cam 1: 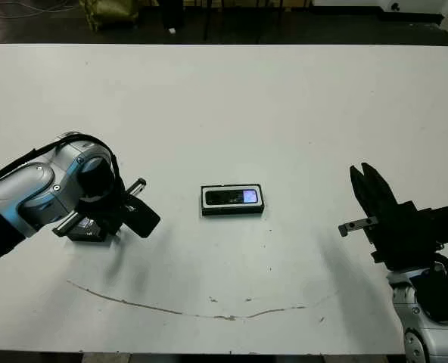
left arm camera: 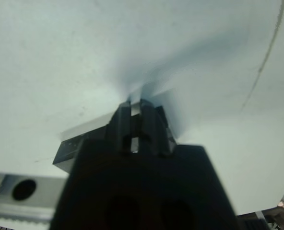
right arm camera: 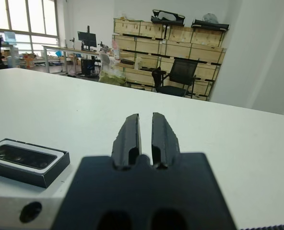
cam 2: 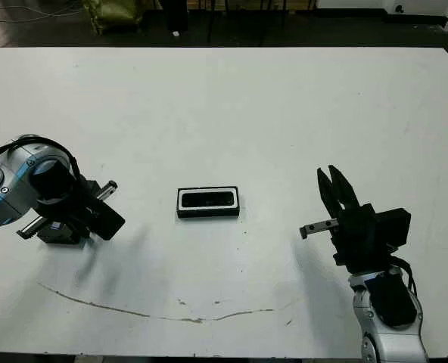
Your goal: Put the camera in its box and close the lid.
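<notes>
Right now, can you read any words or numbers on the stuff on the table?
No text can be read anywhere.
The camera lying in the box: its small screen glows bluish, but anything on it is too small and blurred to read.
The left tool and the right tool: no readable label or number.
The wooden crates far behind the table, seen from the right wrist: no marks that can be read.

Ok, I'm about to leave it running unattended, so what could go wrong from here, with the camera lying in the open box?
1. The box, with the camera inside, lies unheld between the left gripper and the right gripper. Pressing a cover on could slide it.
2. The lid is partly hidden under the left gripper, so a skewed placement seems possible.
</notes>
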